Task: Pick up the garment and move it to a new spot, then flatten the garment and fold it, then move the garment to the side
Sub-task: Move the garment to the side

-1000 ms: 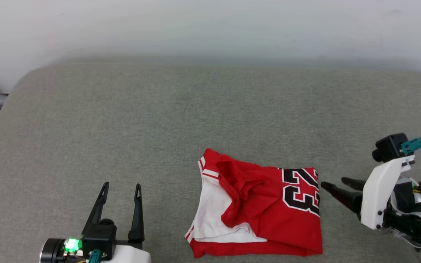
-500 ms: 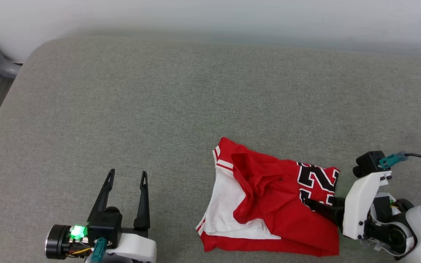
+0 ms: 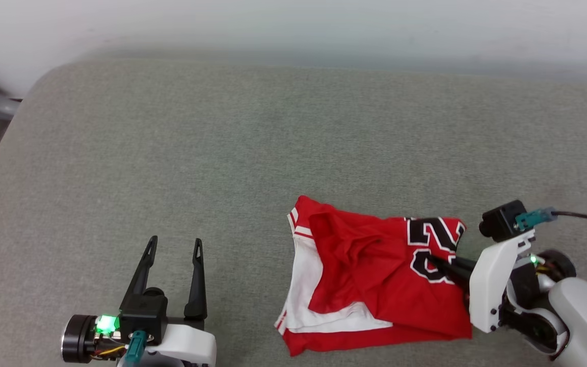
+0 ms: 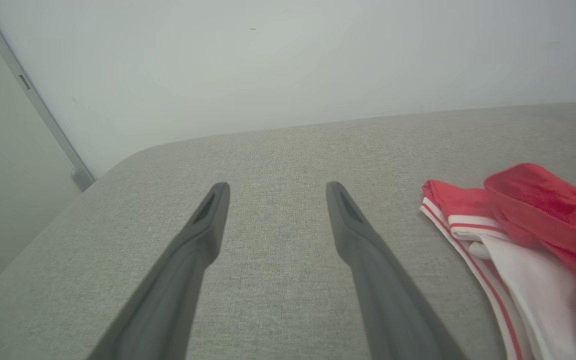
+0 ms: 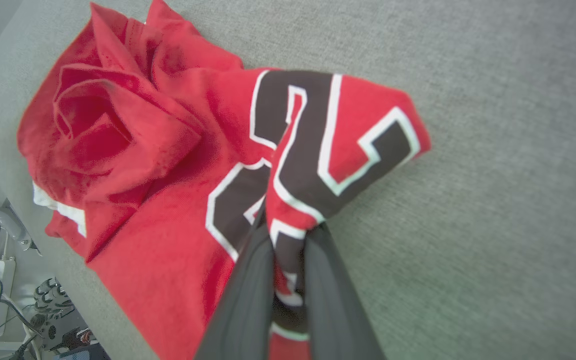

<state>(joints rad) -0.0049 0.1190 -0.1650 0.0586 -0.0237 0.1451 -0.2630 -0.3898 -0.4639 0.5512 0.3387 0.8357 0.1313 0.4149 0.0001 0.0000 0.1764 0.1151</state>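
The right tool (image 3: pixel 435 261) is clamped on a bunched fold of the red jersey T-shirt (image 3: pixel 365 285) at its black numerals. The rest lies ahead of it on the grey cushion (image 3: pixel 222 153). The left tool (image 3: pixel 174 244) stands spread and empty, with the shirt to its right.

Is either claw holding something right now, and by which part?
The right claw is shut on the garment, pinching a bunched fold at the black lettering. The left claw is open, holding nothing.
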